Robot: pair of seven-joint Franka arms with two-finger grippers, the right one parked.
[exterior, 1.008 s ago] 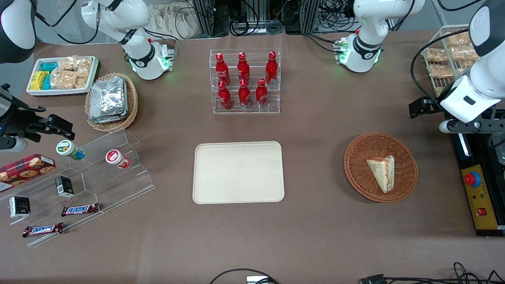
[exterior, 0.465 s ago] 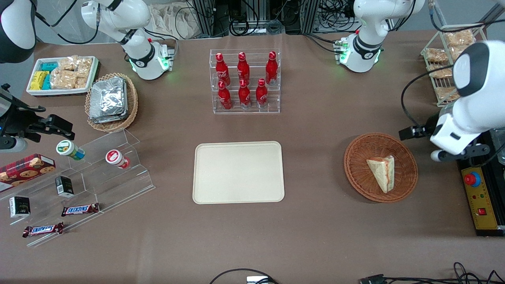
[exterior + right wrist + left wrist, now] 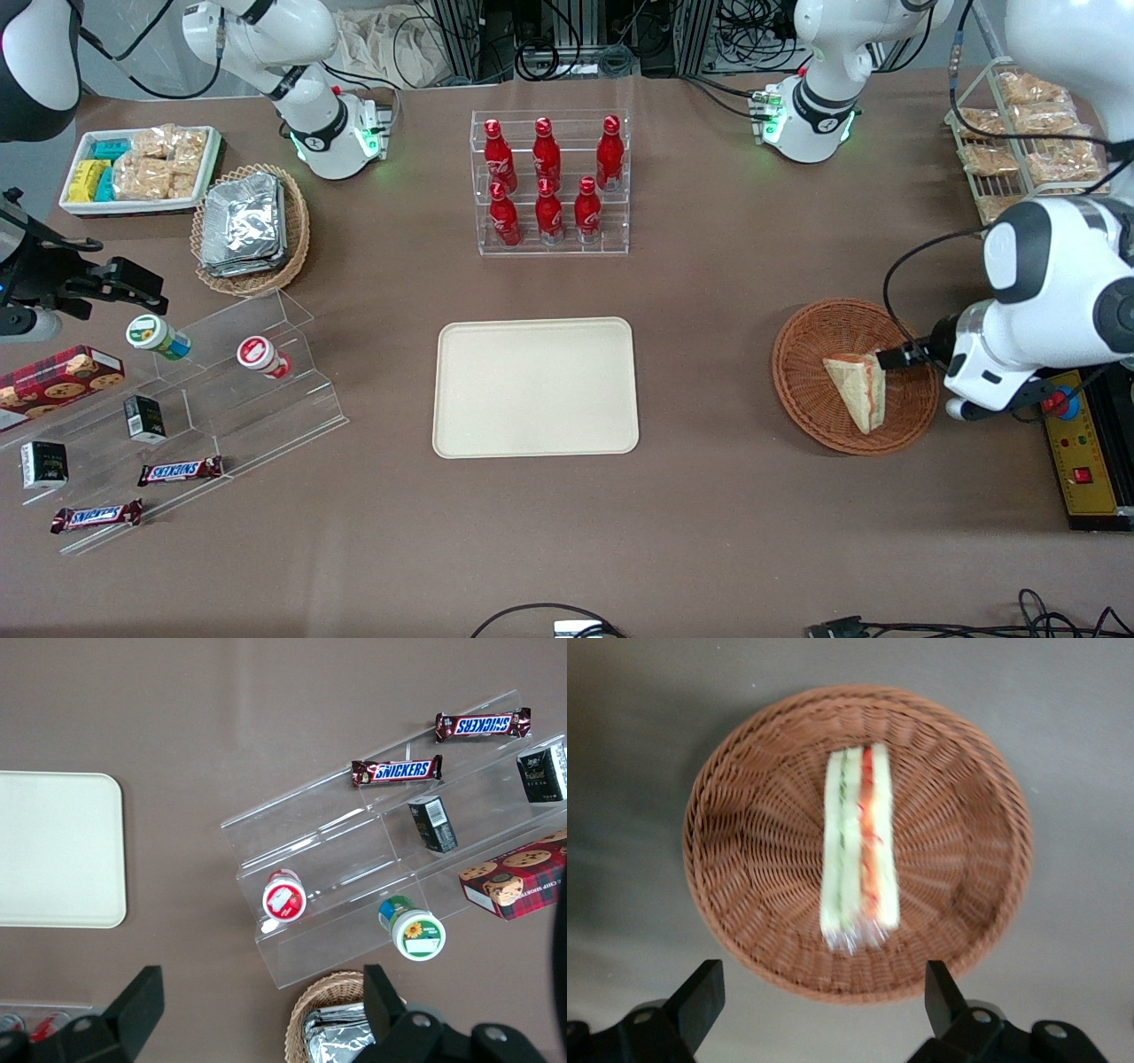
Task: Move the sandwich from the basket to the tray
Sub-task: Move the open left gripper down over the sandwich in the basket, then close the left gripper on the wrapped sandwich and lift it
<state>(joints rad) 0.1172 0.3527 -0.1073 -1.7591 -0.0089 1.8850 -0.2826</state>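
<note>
**Gripper above the wicker basket, jaws spread**

Brown cloth covers the table point(image 3: 709, 292), matte and lightly creased. Toward the working arm's end sits the round, reddish-brown woven basket point(image 3: 806, 390), and the sandwich point(image 3: 858, 388) lies in it, a pale triangular wedge with red, orange and green layers along its cut edge. In the wrist view the sandwich point(image 3: 860, 849) is blurred, so its wrapping is hard to make out. The gripper point(image 3: 824, 997) hangs over the basket point(image 3: 744, 815) rim; its body is mostly hidden by the arm from the front. Its two dark fingers point(image 3: 700, 997) stand wide apart, holding nothing. The flat cream tray point(image 3: 535, 387), rounded at the corners, lies well apart at mid-table.
</note>
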